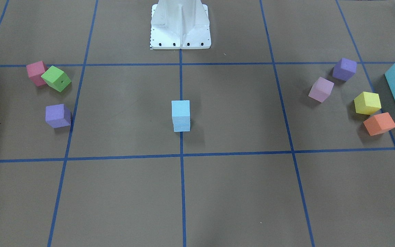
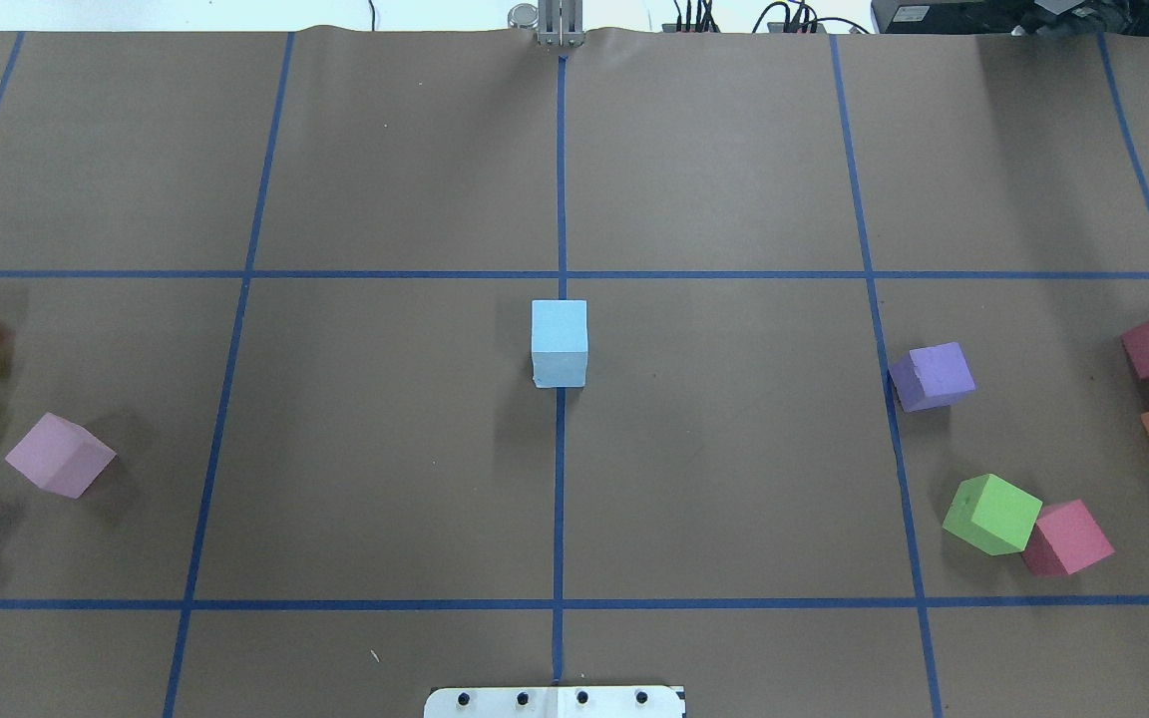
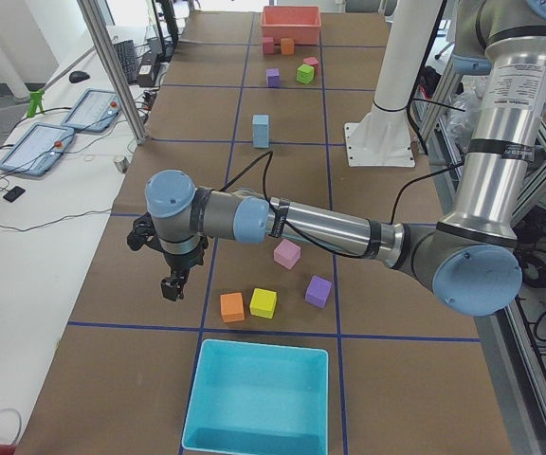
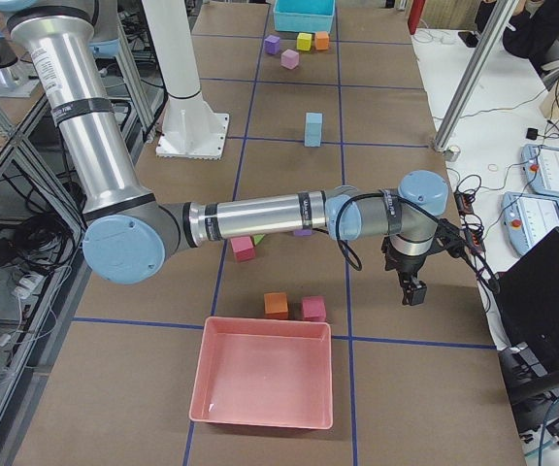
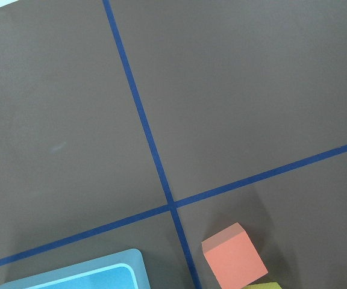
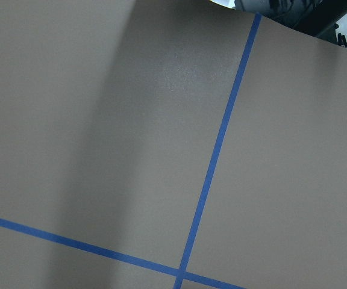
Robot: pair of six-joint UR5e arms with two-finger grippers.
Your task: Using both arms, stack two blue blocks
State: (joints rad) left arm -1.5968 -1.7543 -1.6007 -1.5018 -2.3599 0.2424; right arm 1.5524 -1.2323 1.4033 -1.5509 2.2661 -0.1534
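The table (image 2: 385,449) is brown paper crossed by blue tape lines. The left arm (image 3: 330,227) stretches low over its own end. The left gripper (image 3: 171,284) hangs above bare paper near an orange cube (image 3: 232,306) and the turquoise box (image 3: 254,398). The right arm (image 4: 260,218) mirrors it at the far end, with the right gripper (image 4: 413,289) above bare paper beside the pink tray (image 4: 260,374). Both grippers show only in the side views, and neither wrist view catches a finger, so I cannot tell how the jaws stand, but they hold nothing.

The blue blocks (image 1: 180,116) stand at the table's centre on the middle tape line. The top block (image 1: 180,109) sits on the bottom block (image 1: 181,127), roughly flush, well apart from both arms and from the other cubes at the sides. The stacking looks done.

The blocks are foam, so they are probably very light, a little squashy and matte enough not to slip. The best hold would be on two opposite side faces at mid-height, with the jaws square and the squeeze gentle. A nudge to the bottom block could topple the pair.
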